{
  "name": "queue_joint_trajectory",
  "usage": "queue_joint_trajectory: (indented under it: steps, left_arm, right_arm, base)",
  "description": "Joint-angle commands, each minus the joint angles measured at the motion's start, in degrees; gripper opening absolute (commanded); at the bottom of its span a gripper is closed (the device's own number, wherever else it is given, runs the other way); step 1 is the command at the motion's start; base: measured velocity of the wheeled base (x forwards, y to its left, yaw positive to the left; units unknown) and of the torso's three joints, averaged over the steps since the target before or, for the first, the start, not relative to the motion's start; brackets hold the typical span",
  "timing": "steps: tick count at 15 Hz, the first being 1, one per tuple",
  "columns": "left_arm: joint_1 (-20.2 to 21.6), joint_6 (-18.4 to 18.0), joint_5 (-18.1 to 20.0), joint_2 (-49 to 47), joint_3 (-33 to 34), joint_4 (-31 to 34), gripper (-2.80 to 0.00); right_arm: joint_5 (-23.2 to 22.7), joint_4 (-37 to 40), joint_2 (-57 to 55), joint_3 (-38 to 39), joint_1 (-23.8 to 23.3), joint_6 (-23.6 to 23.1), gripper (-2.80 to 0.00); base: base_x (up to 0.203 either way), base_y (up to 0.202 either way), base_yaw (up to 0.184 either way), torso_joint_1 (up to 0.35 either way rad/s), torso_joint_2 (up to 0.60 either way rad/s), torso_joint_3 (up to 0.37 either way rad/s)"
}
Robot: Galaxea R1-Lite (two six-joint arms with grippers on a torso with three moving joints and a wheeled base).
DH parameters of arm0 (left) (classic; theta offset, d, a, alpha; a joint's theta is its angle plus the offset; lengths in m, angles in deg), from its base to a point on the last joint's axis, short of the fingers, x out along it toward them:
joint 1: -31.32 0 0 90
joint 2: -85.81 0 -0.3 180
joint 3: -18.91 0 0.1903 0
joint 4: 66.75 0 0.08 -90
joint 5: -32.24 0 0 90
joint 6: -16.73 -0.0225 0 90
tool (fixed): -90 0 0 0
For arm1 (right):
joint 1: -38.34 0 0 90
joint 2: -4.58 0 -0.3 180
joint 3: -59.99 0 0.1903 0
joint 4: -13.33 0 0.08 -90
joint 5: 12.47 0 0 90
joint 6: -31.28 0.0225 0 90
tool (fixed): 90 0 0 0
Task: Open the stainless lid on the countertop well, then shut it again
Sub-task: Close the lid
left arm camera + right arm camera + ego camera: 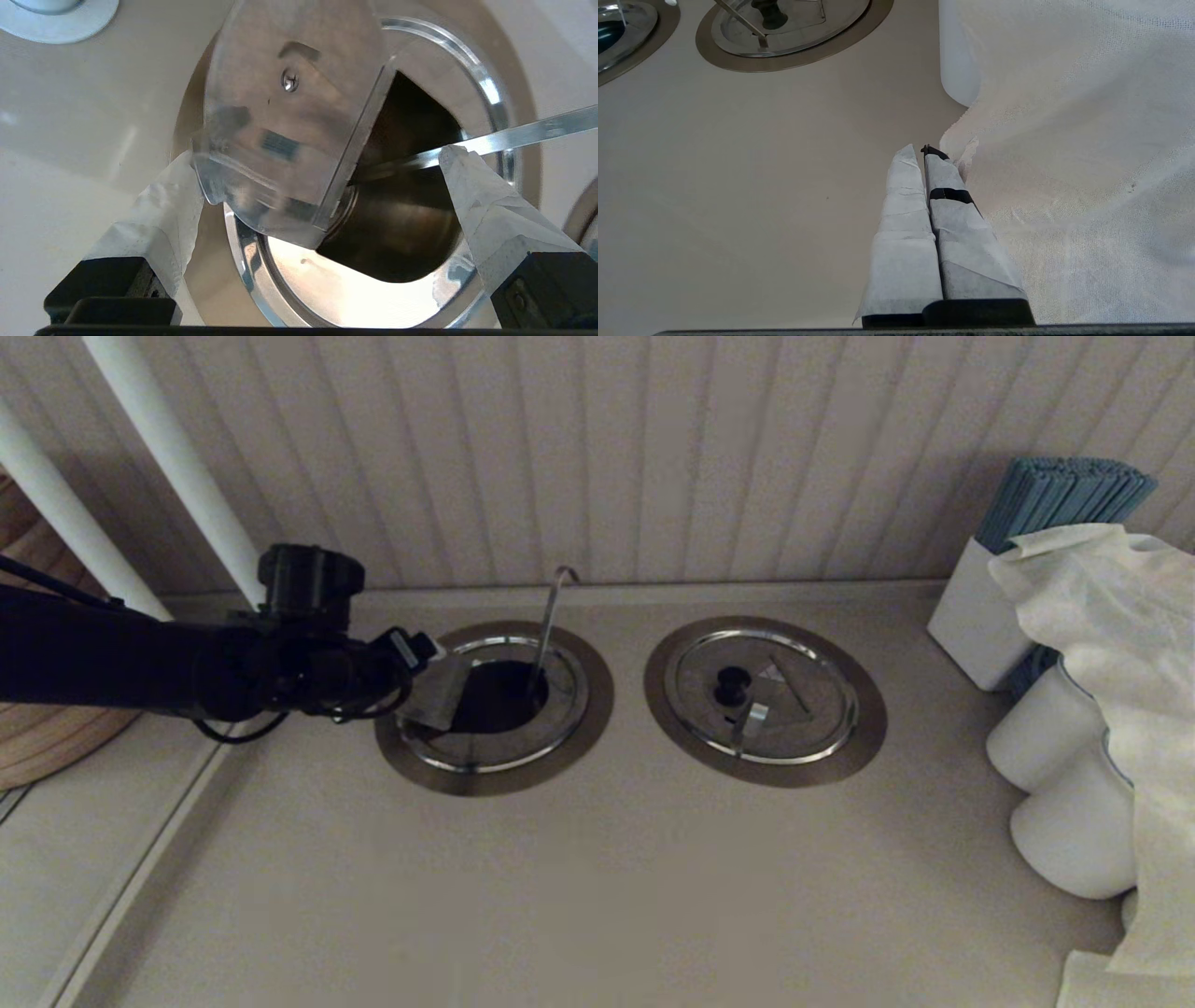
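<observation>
Standing roughly at the halfway mark: lid [439, 695] raised, closing not yet done.

- Lid: folding half tilted up at the 9 o'clock side of the well [495, 707], underside with its screw showing in the left wrist view [289, 140]. Other half flat in the rim, hinge line running across the opening.
- Well: sunk in the tabletop [579, 887] left of centre, dark interior exposed between the raised flap and the flat half. Hooked rod [551, 616] standing out of the opening, leaning toward 12 o'clock.
- Left gripper [415, 658]: reaching in from 9 o'clock, at the raised flap. Jaws spread wide in the wrist view, one padded finger [163, 205] touching or just beside the flap's outer edge, the other [481, 205] across the opening near the rod. Not clenched on anything; flap apparently propped against the one finger rather than pinched, judged only from this view.
- Right gripper [924, 186]: parked low over bare tabletop beside the white cloth [1087, 163], jaws pressed together, holding nothing.
- Twin well [764, 700] at 3 o'clock of the working one: lid flat and shut, not part of the job.

Done, by judgement: opening step, or very nearly, with the flap well off the rim. Left: lowering the flap back flat into the rim, clear of the rod, then withdrawing. Risk at closing: flap dropping freely and striking the rim if released early.
</observation>
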Motion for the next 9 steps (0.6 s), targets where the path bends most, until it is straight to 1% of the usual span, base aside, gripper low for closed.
queue_joint_trajectory:
  steps: [1, 6, 9]
  left_arm:
    - [-0.12, 0.24, -0.06, 0.84, 0.0, -0.07, 0.0]
    - [-2.7, 0.24, -0.1, 2.33, 1.05, -0.07, 0.0]
    - [-3.28, 0.24, -0.12, 2.33, 1.31, -0.07, 0.0]
  right_arm:
    - [0.02, -0.02, -0.06, 0.0, 0.0, 0.03, -2.8]
    - [0.02, -0.02, -0.06, 0.0, 0.0, 0.03, -2.8]
    - [0.02, -0.02, -0.06, 0.0, 0.0, 0.03, -2.8]
  base:
    - [0.0, 0.0, 0.0, 0.0, 0.0, 0.0]
    - [0.0, 0.0, 0.0, 0.0, 0.0, 0.0]
    - [0.0, 0.0, 0.0, 0.0, 0.0, 0.0]
